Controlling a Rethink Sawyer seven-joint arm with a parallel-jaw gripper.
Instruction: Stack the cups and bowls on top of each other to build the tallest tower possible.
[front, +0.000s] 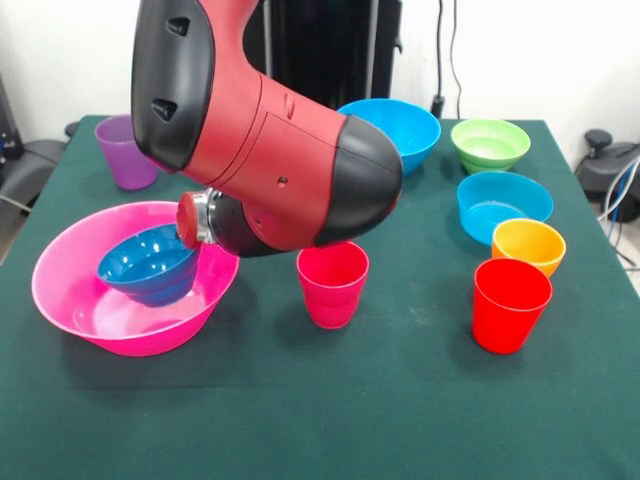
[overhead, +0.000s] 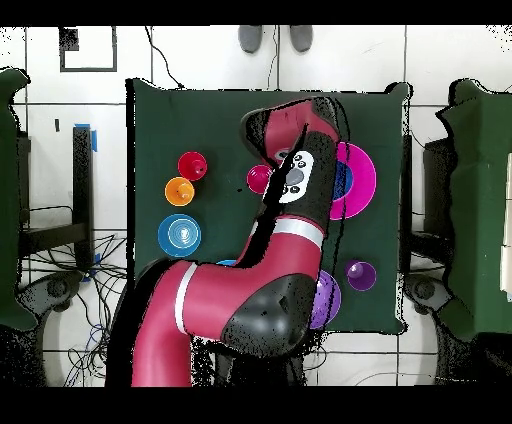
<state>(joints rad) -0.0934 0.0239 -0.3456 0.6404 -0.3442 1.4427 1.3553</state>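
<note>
The huge pink bowl (front: 70, 290) sits at the front left of the table. The small dark blue bowl (front: 150, 268) is tilted inside it. My gripper (front: 188, 236) reaches the dark blue bowl's right rim from the arm's wrist, and the wrist hides its grip. The magenta-pink cup (front: 332, 284) stands just right of the pink bowl. The red cup (front: 510, 304) is at the right, the purple cup (front: 125, 150) at the back left. In the overhead view the arm covers part of the pink bowl (overhead: 360, 180).
The large blue bowl (front: 400, 128), green bowl (front: 489, 144), cyan bowl (front: 503, 205) and small orange cup (front: 527, 245) stand along the right and back. The large purple bowl (overhead: 326, 300) shows only in the overhead view, partly under the arm.
</note>
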